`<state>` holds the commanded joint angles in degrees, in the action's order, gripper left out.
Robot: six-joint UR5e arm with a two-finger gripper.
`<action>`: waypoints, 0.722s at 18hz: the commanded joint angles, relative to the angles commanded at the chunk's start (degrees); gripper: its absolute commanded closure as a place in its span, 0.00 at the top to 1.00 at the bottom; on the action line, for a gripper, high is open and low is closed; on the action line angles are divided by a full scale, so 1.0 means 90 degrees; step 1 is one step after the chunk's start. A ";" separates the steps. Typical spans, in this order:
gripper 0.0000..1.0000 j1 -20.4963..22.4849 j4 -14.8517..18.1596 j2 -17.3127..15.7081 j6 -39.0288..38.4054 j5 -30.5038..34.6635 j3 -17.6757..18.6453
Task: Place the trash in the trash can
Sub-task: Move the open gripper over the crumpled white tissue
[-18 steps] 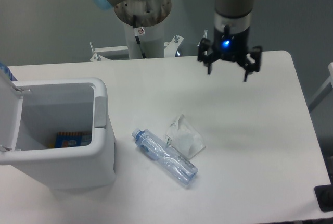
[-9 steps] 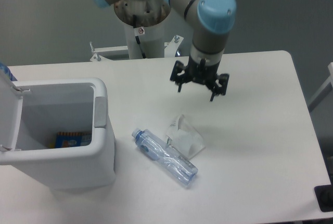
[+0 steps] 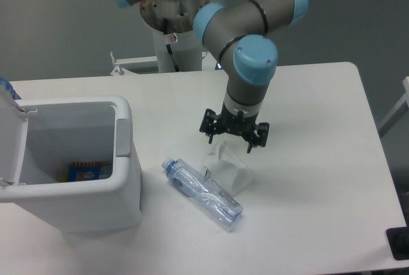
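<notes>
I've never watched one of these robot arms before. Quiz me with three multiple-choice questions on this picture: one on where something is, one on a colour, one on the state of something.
1. Where is the gripper?
A. Inside the trash can
B. Just above the plastic bag
C. At the table's far right corner

2. What colour is the bottle's cap?
A. Blue
B. Red
C. Yellow

3. How is the trash can's lid?
A. Shut
B. Swung open
C. Lying on the table

Answers:
1. B: the fingers hang spread right over the top of the plastic bag, which lies beside the bottle on the table.
2. A: the cap at the bottle's upper-left end is blue.
3. B: the lid stands up at the left of the trash can, and the inside shows, with a blue and orange packet at the bottom.
</notes>
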<state>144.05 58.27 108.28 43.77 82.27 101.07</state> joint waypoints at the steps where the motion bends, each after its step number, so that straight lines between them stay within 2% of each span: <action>1: 1.00 0.0000 -0.0010 0.0020 0.0000 0.0000 0.0000; 6: 1.00 -0.0010 -0.0078 0.0195 -0.0010 0.0000 -0.0078; 13: 1.00 -0.0010 -0.0088 0.0264 -0.0097 -0.0039 -0.0107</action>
<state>143.96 57.48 110.65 42.89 81.91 100.11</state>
